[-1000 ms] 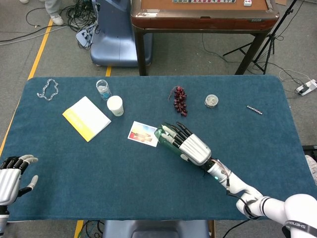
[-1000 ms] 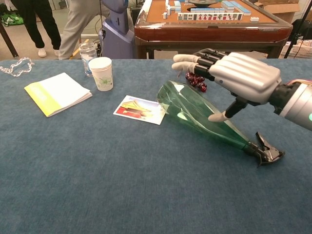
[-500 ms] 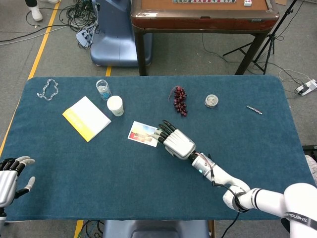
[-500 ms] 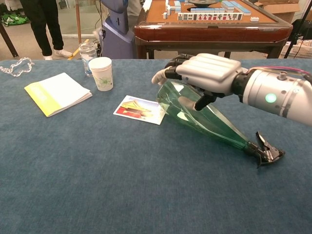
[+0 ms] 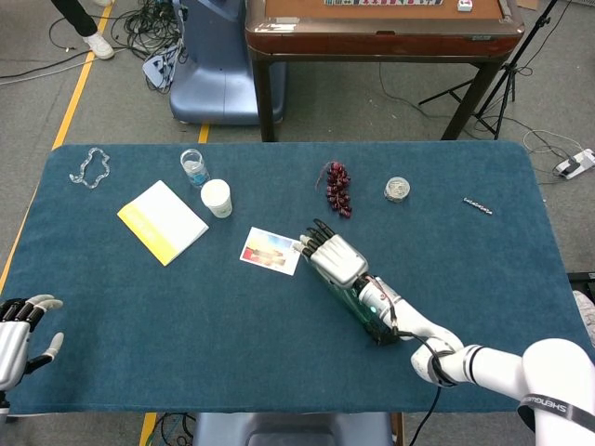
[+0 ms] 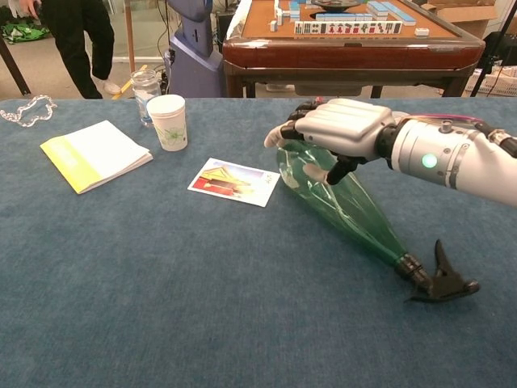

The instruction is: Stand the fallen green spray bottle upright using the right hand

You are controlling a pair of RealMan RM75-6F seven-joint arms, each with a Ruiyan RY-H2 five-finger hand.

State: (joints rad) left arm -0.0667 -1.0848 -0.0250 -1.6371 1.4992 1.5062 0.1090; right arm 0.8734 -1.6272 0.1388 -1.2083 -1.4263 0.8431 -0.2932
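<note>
Green spray bottle [image 6: 343, 202] lying flat; right hand [image 6: 339, 133] fingers [image 6: 283, 133] curled over its base, gripping.

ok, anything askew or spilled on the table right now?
Only the green spray bottle: it lies on its side on the blue cloth, black trigger head toward the near edge. The right hand rests over its wide base. No spill is visible. The paper cup stands upright.

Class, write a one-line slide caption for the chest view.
The right hand rests on the wide end of a fallen green spray bottle beside a picture card.
</note>
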